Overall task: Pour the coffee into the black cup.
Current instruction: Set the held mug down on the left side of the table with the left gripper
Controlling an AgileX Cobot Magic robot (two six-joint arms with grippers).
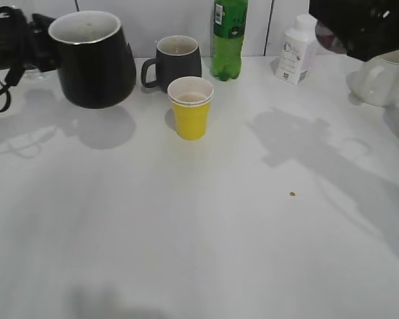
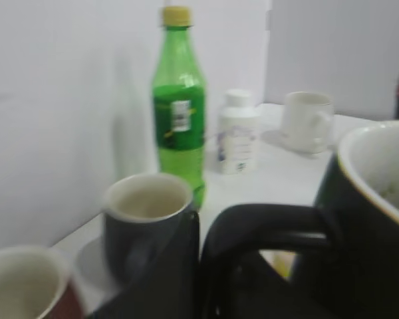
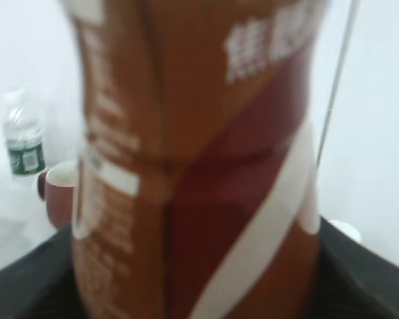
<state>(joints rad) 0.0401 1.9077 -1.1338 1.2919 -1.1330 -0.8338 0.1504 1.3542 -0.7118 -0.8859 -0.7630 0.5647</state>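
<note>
The black cup (image 1: 93, 60) is glossy with a white inside, and hangs above the table at the back left with its shadow beneath it. My left gripper (image 1: 33, 36) is shut on its loop handle (image 2: 266, 222). In the left wrist view the cup body (image 2: 379, 226) fills the right side and the gripper (image 2: 206, 272) is at the bottom. The coffee bottle (image 3: 199, 133), with its brown, white and red label, fills the right wrist view. My right gripper (image 3: 199, 299) is shut around it. In the exterior view the right gripper (image 1: 359, 26) is a dark blur at the top right and the bottle is barely visible.
A dark grey mug (image 1: 176, 60), a yellow paper cup (image 1: 190, 106), a tall green bottle (image 1: 228, 36), a white bottle (image 1: 296, 50) and a white mug (image 1: 386, 76) stand along the back. A maroon mug (image 3: 58, 193) and a water bottle (image 3: 23, 133) show in the right wrist view.
</note>
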